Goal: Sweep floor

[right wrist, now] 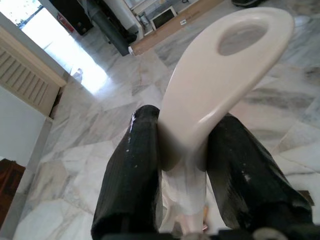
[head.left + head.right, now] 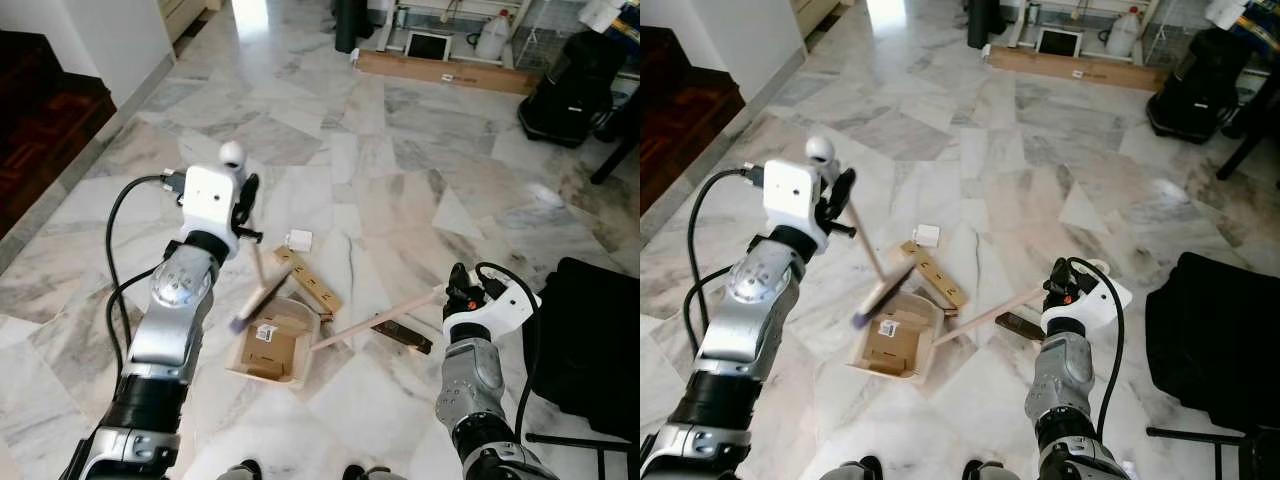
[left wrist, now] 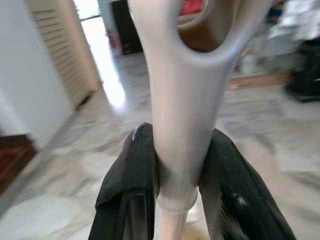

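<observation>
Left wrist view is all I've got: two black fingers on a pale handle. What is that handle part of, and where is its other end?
Observer: It is the broom handle. In the head views the broom head sits at the dustpan's rim, with the left gripper raised above it.
Operator: Is anything in the pan?
Observer: Yes, a flat cardboard box lies inside it.
Operator: What holds the pan?
Observer: The right gripper is shut on the dustpan handle.
Operator: Any debris left?
Observer: A long cardboard strip, a small white box and a dark flat piece lie on the marble floor.
</observation>
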`<state>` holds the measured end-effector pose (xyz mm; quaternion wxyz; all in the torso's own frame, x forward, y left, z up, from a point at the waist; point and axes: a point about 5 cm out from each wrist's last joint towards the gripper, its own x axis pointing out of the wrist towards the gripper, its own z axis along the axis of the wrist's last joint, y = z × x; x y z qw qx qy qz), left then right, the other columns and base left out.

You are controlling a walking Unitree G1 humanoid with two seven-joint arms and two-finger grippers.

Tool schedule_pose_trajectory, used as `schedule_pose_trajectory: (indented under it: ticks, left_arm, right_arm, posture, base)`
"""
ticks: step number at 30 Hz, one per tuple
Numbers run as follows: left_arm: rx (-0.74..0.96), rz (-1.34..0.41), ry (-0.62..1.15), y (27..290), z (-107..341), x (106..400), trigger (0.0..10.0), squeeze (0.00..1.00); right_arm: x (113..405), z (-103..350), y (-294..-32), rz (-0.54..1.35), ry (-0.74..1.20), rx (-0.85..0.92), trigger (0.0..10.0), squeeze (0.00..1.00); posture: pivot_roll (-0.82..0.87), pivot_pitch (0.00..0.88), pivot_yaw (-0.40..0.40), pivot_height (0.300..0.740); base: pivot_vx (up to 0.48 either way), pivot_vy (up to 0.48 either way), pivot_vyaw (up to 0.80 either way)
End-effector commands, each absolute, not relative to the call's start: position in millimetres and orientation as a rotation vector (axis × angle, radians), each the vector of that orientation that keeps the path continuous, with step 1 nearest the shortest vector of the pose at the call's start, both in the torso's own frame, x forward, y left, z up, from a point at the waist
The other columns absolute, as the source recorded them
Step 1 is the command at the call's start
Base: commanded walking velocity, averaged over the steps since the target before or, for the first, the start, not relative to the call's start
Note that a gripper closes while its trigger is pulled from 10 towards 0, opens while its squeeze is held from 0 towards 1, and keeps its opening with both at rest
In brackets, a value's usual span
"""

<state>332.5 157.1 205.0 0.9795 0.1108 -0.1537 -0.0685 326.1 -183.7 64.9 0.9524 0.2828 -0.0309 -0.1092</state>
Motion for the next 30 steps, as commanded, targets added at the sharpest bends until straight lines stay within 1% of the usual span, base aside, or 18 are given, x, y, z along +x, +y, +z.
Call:
schedule_pose_trajectory:
  ticks: [1, 9, 11, 13, 19, 25, 27, 30]
  left_arm:
    - [0.263, -0.092, -0.389, 164.3, 215.6, 326.2, 10.0, 0.0]
    - [0.276, -0.086, -0.406, 164.6, 211.7, 320.1, 10.0, 0.0]
    - [0.293, -0.057, -0.408, 169.1, 210.5, 318.6, 10.0, 0.0]
    - [0.315, -0.051, -0.395, 171.5, 205.7, 317.2, 10.0, 0.0]
    - [0.309, -0.025, -0.364, 171.7, 188.1, 310.2, 10.0, 0.0]
    - [0.312, 0.012, -0.352, 175.5, 182.3, 310.2, 10.0, 0.0]
    - [0.318, 0.038, -0.35, 179.0, 181.0, 310.3, 10.0, 0.0]
    - [0.316, 0.08, -0.338, 185.6, 177.3, 309.3, 10.0, 0.0]
  right_arm:
    - [329.6, 75.7, -191.5, -0.224, -0.115, 0.579, 10.0, 0.0]
    - [334.2, 81.4, -193.1, -0.2, -0.121, 0.58, 10.0, 0.0]
    - [336.3, 84.5, -194.6, -0.199, -0.128, 0.581, 10.0, 0.0]
    - [337.5, 86.8, -195.6, -0.198, -0.136, 0.585, 10.0, 0.0]
    - [340.6, 95.3, -194.1, -0.182, -0.171, 0.589, 10.0, 0.0]
    - [342.7, 99.7, -191.6, -0.177, -0.184, 0.592, 10.0, 0.0]
    - [343.2, 103.0, -191.6, -0.18, -0.2, 0.584, 10.0, 0.0]
    - [344.2, 106.6, -191.1, -0.169, -0.208, 0.57, 10.0, 0.0]
  posture:
    - [0.1, 0.125, -0.048, 0.74]
    - [0.11, 0.112, -0.069, 0.74]
    - [0.11, 0.104, -0.073, 0.74]
    - [0.11, 0.099, -0.074, 0.74]
    - [0.11, 0.083, -0.081, 0.74]
    - [0.11, 0.083, -0.086, 0.74]
    - [0.12, 0.095, -0.092, 0.74]
    - [0.11, 0.101, -0.097, 0.74]
  base:
    - [0.0, 0.0, 0.0]
    - [0.0, 0.0, 0.0]
    - [0.0, 0.0, 0.0]
    - [0.0, 0.0, 0.0]
    - [0.0, 0.0, 0.0]
    - [0.0, 0.0, 0.0]
    - [0.0, 0.0, 0.0]
    - [0.0, 0.0, 0.79]
